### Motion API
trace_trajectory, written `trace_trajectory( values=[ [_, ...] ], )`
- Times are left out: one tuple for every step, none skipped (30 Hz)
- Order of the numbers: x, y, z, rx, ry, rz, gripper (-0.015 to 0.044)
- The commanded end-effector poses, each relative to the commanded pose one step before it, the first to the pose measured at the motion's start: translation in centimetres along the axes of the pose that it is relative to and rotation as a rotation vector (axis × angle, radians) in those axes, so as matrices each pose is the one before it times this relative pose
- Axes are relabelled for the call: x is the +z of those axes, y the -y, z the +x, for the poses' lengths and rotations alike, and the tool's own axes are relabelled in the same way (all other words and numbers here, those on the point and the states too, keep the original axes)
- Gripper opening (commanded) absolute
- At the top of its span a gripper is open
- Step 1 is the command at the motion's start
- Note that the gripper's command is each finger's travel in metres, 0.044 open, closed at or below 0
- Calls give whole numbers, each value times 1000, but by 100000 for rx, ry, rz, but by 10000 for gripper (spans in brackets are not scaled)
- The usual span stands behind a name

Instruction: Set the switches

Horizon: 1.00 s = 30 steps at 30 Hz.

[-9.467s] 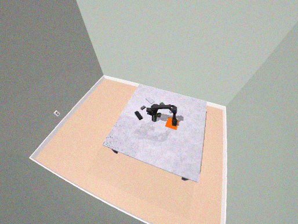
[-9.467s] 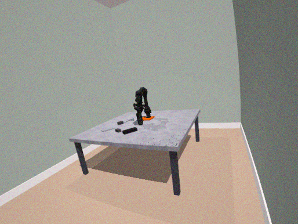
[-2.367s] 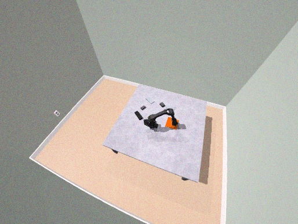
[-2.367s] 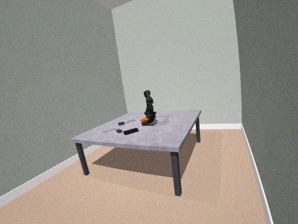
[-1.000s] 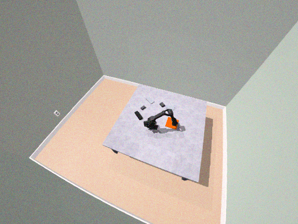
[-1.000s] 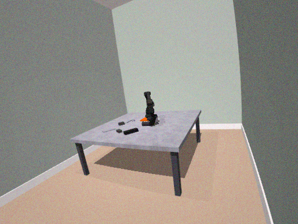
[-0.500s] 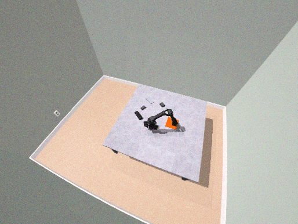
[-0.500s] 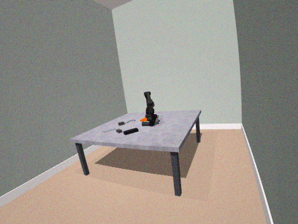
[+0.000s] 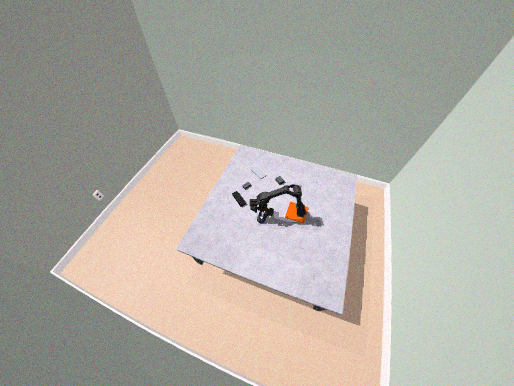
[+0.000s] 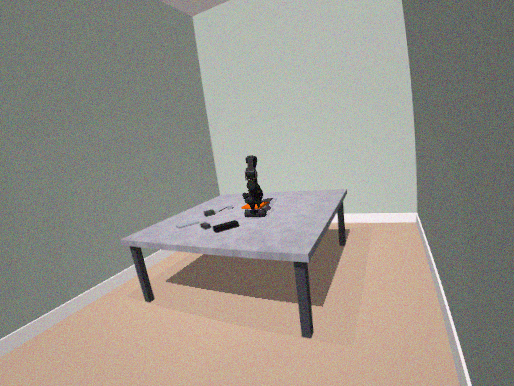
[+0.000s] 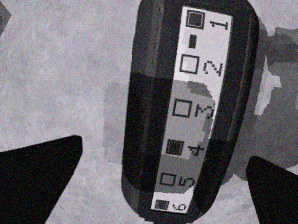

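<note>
Bench (image 9: pixel 320 280) first: its grey top carries the arm on an orange base plate (image 9: pixel 290 214), with a long dark module (image 9: pixel 238 198), two small grey blocks and a pale flat part lying well apart from the arm on its far side. Under the wrist camera lies the controller unit (image 11: pixel 143 116), belly up on the bench, so the white label (image 11: pixel 200 36) faces the lens. Squares 1, 4 and 6 read as filled; 2, 3 and 5 are empty outlines. The gripper (image 11: pixel 160 196) hangs over the unit with its fingers spread wide to either side, touching nothing and holding nothing.

By my reckoning, the reading step looks done: the pattern is in plain sight. Most of the job remains. The unit has yet to be turned back onto its base, the switches cannot be seen from here, so none can be counted as set, and the arm must finally pull away.
</note>
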<state>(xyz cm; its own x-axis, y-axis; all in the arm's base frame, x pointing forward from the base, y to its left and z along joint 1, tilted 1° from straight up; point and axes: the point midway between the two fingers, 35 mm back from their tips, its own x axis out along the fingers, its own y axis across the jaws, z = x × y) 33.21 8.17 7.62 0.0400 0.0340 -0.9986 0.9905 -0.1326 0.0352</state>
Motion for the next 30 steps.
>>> trace_trajectory(
  values=[
    [696, 477, -486, -923, 347, -1753, 440],
    [0, 0, 0, 0, 0, 0, 440],
    [0, 0, 0, 0, 0, 0, 440],
    [0, 0, 0, 0, 0, 0, 440],
    [0, 0, 0, 0, 0, 0, 440],
    [0, 0, 0, 0, 0, 0, 440],
    [0, 0, 0, 0, 0, 0, 440],
    [0, 0, 0, 0, 0, 0, 440],
    [0, 0, 0, 0, 0, 0, 440],
    [0, 0, 0, 0, 0, 0, 440],
    [0, 0, 0, 0, 0, 0, 440],
    [0, 0, 0, 0, 0, 0, 440],
    [0, 0, 0, 0, 0, 0, 440],
    [0, 0, 0, 0, 0, 0, 440],
    [0, 0, 0, 0, 0, 0, 440],
    [0, 0, 0, 0, 0, 0, 440],
    [0, 0, 0, 0, 0, 0, 440],
    [0, 0, 0, 0, 0, 0, 414],
    [-2, -15, -16, -83, -20, -1457, 387],
    [-5, -46, -48, -248, -69, -4369, 361],
    [-4, -76, -80, -406, -140, -7282, 335],
    [2, -91, -96, -475, -210, -8804, 309],
    [10, -89, -97, -454, -253, -8804, 282],
    [18, -87, -97, -429, -294, -8803, 256],
    [26, -83, -97, -400, -332, -8801, 230],
    [33, -79, -98, -368, -367, -8800, 204],
    [39, -75, -98, -333, -400, -8799, 177],
    [45, -70, -98, -295, -429, -8798, 151],
    [51, -64, -98, -254, -454, -8796, 125],
    [56, -58, -98, -212, -476, -8795, 99]
  ],
)
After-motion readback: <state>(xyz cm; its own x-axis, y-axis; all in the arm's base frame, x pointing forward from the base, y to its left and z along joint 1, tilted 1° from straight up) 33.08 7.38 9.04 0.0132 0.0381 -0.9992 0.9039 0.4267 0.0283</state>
